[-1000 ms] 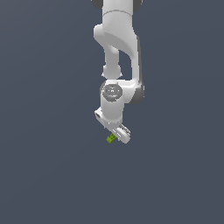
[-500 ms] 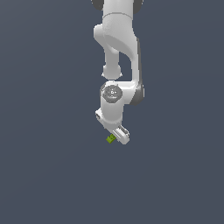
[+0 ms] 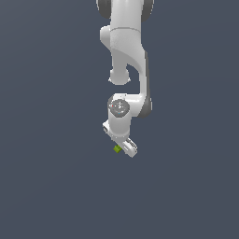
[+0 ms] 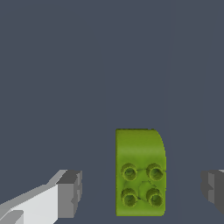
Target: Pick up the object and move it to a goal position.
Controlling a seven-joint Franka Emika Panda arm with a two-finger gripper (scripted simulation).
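From my end: the white arm [image 3: 125,56] hangs down from the top of the exterior view over a flat dark grey surface [image 3: 51,186]; the gripper [image 3: 122,146] is at the low end of it, body angled down toward the exterior view's right; a small lime-green speck, the object [image 3: 116,149], peeks out at the gripper's lower edge on the exterior view's left, too small there to read any detail.

Wrist view is clearer; the object [image 4: 140,172] is a lime-green block with one rounded corner and four darker green studs in a square on its top face, lying flat on the grey surface; the two fingertips [image 4: 69,194] stand wide apart, one on each side of the block; visible gap between each pad and the block, neither touching; block sits about midway between the fingers, roughly centred; jaws apart, nothing clamped; I can't tell how high the pads are above the surface.
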